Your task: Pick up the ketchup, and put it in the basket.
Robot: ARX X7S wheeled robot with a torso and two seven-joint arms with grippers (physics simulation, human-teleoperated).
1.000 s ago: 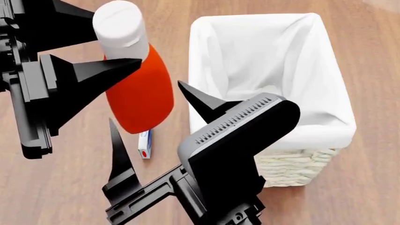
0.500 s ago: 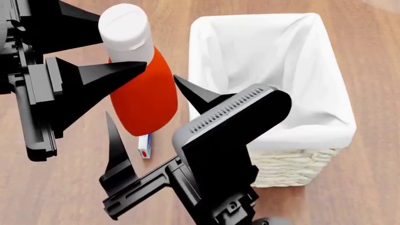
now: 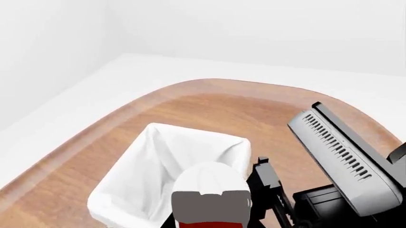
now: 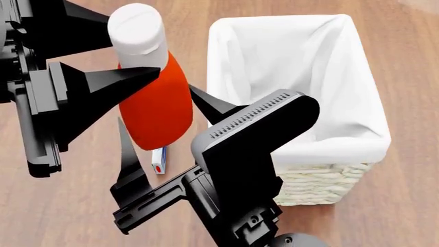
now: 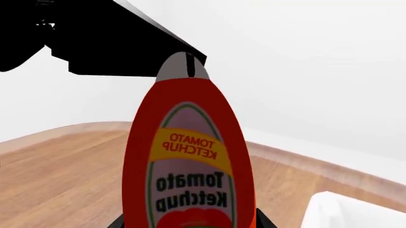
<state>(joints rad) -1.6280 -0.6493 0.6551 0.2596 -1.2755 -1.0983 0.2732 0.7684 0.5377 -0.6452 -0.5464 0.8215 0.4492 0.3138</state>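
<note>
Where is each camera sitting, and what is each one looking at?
Head view: from the robot's head, looking down on the wooden table; both grippers show, the left gripper holding the ketchup beside the basket.
Left wrist view: on the left arm, looking past the ketchup's white cap to the basket; part of the right arm shows.
Right wrist view: on the right arm, close to the ketchup's label; the black left gripper shows above it.
Shared: all three see the ketchup.
</note>
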